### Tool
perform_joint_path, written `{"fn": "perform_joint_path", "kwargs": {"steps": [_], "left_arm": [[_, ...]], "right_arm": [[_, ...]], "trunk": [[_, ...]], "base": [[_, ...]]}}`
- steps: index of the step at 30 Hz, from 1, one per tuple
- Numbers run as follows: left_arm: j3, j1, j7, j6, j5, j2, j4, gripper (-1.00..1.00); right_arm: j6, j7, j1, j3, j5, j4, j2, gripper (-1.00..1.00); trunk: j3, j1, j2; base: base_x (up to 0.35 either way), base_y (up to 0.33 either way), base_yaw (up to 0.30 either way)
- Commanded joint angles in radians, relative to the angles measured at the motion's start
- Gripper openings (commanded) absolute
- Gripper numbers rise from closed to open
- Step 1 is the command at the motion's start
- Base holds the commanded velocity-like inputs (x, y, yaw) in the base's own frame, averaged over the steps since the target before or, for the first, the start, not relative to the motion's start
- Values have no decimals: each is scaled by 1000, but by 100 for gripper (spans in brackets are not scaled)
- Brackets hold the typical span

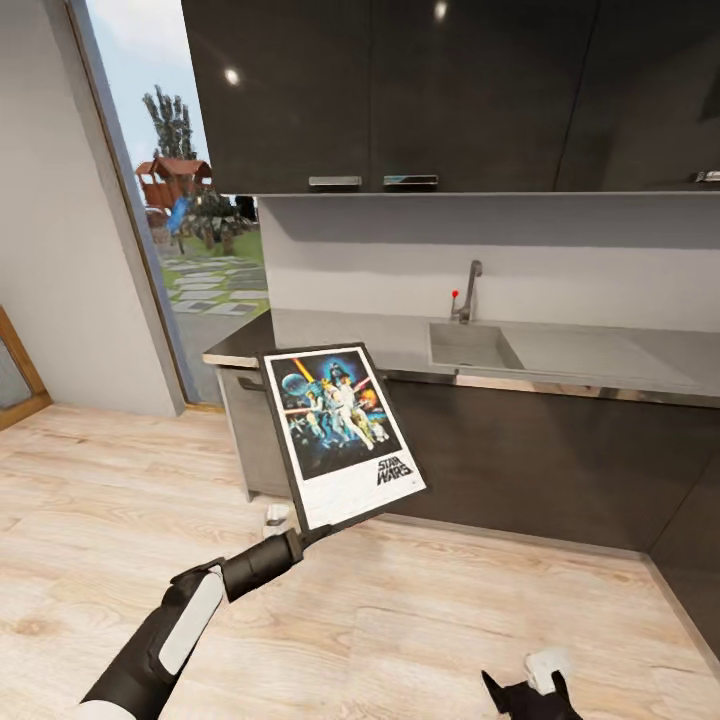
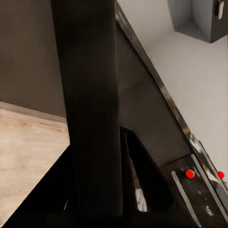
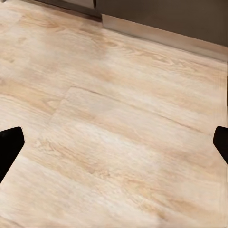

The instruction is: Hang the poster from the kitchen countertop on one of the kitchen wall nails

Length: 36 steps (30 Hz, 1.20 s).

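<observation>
— The poster (image 1: 342,432), is it off the countertop (image 1: 400,345) now?

— Yes. It hangs in the air in front of the dark cabinet fronts (image 1: 520,460), just out from the counter's near corner, tilted back so the artwork faces up and toward us. The left gripper (image 1: 300,540) is clamped on its lower frame edge, at the corner away from the logo. Holding it by the bottom leaves the top edge free, which I'd guess is the part that has to meet a nail.

— And the other one?

— The right gripper (image 3: 114,142) hangs low over the wooden floor (image 3: 118,123), fingers spread wide with nothing between them. It looks parked out of the way.

— Any nail in sight?

— None that I can make out. Ahead there's the sink (image 1: 470,348), the tap (image 1: 468,290) and the pale wall (image 1: 500,255) under the upper cabinets (image 1: 400,90).
</observation>
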Motion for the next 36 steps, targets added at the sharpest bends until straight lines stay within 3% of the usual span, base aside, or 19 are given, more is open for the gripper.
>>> {"fn": "perform_joint_path", "kwargs": {"steps": [1,3,4,8,10,12,13,16,18,23,26,32,36], "left_arm": [[-5,-1,-16,5,-8,10,3,-100],[-11,-1,-56,-1,-48,24,13,-100],[-14,-1,-97,-12,-94,35,26,-100],[-17,-1,-181,-45,-183,49,53,-100],[-17,-1,-229,-74,-226,55,69,-100],[-17,-1,-249,-92,-242,57,76,-100],[-18,0,-267,-111,-258,59,85,-100],[-19,0,-277,-123,-268,60,91,-100],[-19,0,-282,-133,-290,61,94,-100],[-20,0,-286,-141,-341,62,97,-100],[-20,0,-320,-153,-361,62,96,-100],[-22,0,-371,-175,-370,61,98,-100],[-29,0,-378,-179,-400,61,98,-100]], "right_arm": [[21,12,-16,4,-7,0,-9,100],[64,38,-43,5,-6,-3,-22,100],[100,73,-63,4,-5,-8,-32,100],[154,167,-112,4,-5,-23,-68,100],[209,263,-153,4,-4,-32,-99,100],[258,337,-187,3,-4,-35,-115,100],[335,450,-244,4,-4,-35,-136,100],[390,559,-298,4,-3,-34,-153,100],[421,677,-350,4,-3,-33,-177,100],[445,882,-424,5,-2,-30,-217,100],[453,1049,-483,4,-2,-28,-279,100],[454,1226,-502,6,-3,-28,-332,100],[453,1257,-505,16,-3,-26,-332,100]], "trunk": [[-1,0,-1],[-1,0,-1],[-1,0,-1],[-1,0,-1],[-1,0,-1],[-1,0,-1],[-1,0,-1],[-1,0,-1],[-1,0,-1],[-1,0,-1],[-1,0,-1],[-1,0,-1],[-1,0,-1]], "base": [[0,0,0],[0,0,0],[0,0,0],[0,0,0],[0,0,0],[0,0,0],[0,0,0],[0,0,0],[0,0,0],[0,0,0],[0,0,0],[0,0,0],[0,0,0]]}}
